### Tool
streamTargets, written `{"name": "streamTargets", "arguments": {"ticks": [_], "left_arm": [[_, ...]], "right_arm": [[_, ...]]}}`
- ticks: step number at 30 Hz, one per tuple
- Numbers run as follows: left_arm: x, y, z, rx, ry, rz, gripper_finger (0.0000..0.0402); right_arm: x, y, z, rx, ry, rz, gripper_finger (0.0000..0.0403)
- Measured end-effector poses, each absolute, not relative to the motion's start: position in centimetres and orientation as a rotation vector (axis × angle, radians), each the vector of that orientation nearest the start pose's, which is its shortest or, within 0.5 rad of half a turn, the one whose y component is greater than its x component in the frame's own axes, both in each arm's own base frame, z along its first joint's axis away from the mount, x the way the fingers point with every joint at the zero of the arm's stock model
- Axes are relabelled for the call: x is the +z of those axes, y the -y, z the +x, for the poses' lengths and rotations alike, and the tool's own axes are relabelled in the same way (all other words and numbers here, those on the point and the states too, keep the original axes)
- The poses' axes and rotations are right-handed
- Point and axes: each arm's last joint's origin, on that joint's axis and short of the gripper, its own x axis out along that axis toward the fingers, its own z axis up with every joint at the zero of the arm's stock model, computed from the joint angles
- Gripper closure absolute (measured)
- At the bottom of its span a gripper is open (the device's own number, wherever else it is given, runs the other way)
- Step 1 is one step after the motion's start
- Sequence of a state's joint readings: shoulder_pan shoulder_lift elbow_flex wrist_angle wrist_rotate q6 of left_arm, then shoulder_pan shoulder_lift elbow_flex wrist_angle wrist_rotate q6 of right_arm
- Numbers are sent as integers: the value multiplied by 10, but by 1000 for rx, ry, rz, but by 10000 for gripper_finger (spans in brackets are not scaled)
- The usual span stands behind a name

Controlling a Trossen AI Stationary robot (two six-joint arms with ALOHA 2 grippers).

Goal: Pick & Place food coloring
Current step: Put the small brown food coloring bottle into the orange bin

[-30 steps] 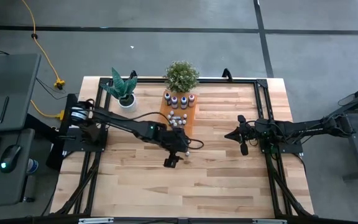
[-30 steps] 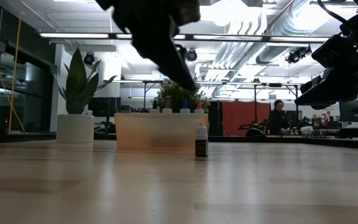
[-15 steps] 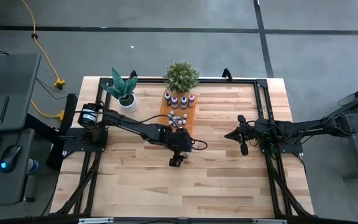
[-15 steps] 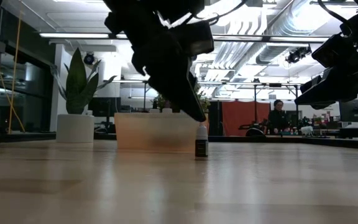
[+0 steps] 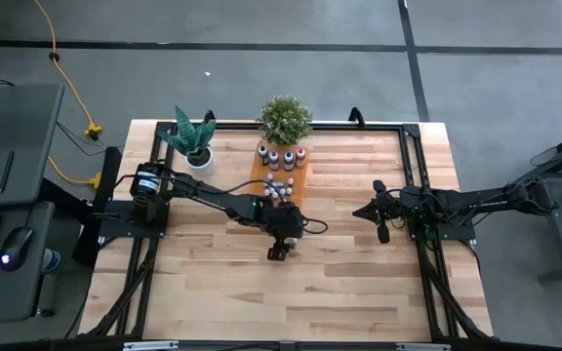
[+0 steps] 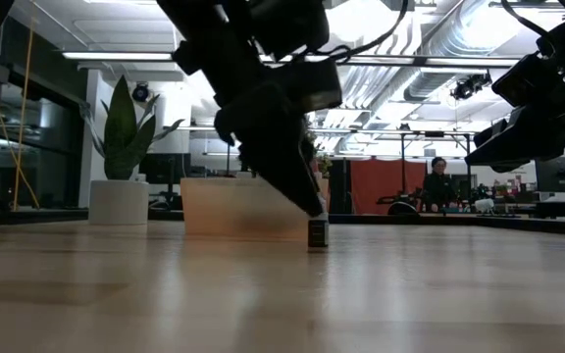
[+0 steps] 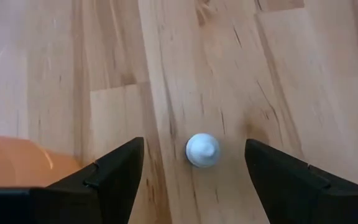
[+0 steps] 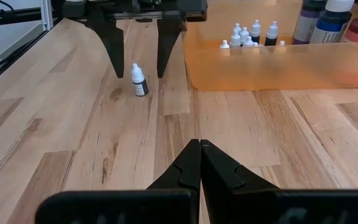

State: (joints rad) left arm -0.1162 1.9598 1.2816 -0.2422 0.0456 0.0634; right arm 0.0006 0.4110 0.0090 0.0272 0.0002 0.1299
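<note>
1. Since a second ago the left end effector has come down and swung over the lone food coloring bottle, so its spread fingers now straddle the bottle where before they hung above and to one side.
2. Nearest the right wrist camera, the right end effector waits with its fingers pressed together, well apart from the work.
3. Next out, the lone bottle stands upright on the bare table, just beside the orange tray; from the left wrist its white cap sits between the two fingers, a little nearer the right-hand one in that picture, touching neither.
4. To do this step well, I judge the end effector should centre the cap first, then sink until the pads meet the dark body below the cap, and close slowly; an uneven pinch would likely tip so small a bottle.
5. Farther off, the other bottles stand in the tray, so the lift should go straight up, clear of the tray wall.
</note>
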Motion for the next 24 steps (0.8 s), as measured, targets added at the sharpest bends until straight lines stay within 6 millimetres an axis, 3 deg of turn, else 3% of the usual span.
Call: {"name": "streamTargets", "arguments": {"ticks": [8, 24], "left_arm": [[162, 49, 406, -190, -906, 98, 136], [162, 49, 405, -191, -908, 99, 268]], "right_arm": [[133, 0, 117, -24, -375, 128, 402], [133, 0, 117, -24, -375, 128, 402]]}}
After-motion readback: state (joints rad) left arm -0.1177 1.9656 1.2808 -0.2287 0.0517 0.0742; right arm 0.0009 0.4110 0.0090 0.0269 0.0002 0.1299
